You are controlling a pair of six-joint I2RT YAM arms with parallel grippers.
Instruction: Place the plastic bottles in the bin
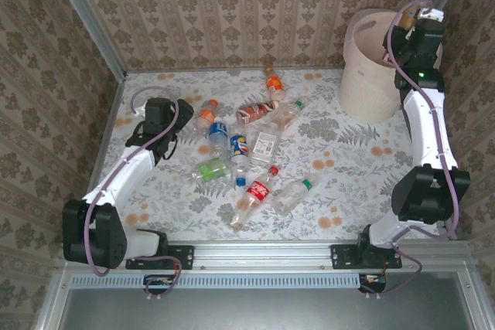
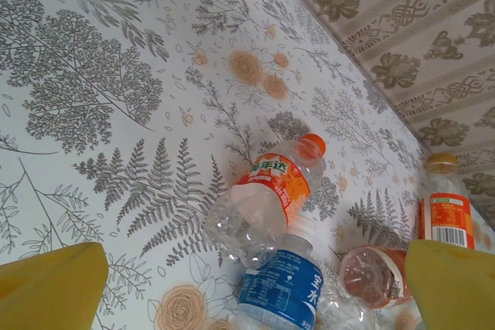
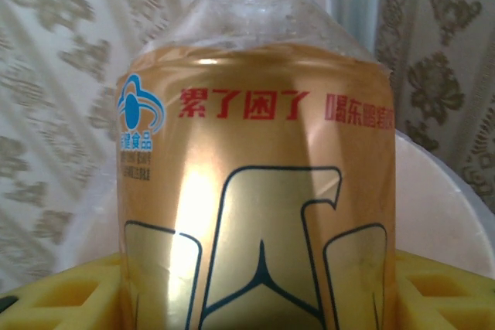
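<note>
Gold-labelled bottle [image 3: 255, 191], clamped by right gripper [image 1: 421, 22], hangs at bin [image 1: 363, 25] rim.

The gold-labelled bottle [image 3: 255, 191] is cut off top and bottom.

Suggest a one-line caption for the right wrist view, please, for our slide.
Right hand shut on a gold-labelled plastic bottle, the cream bin just behind it.
</note>
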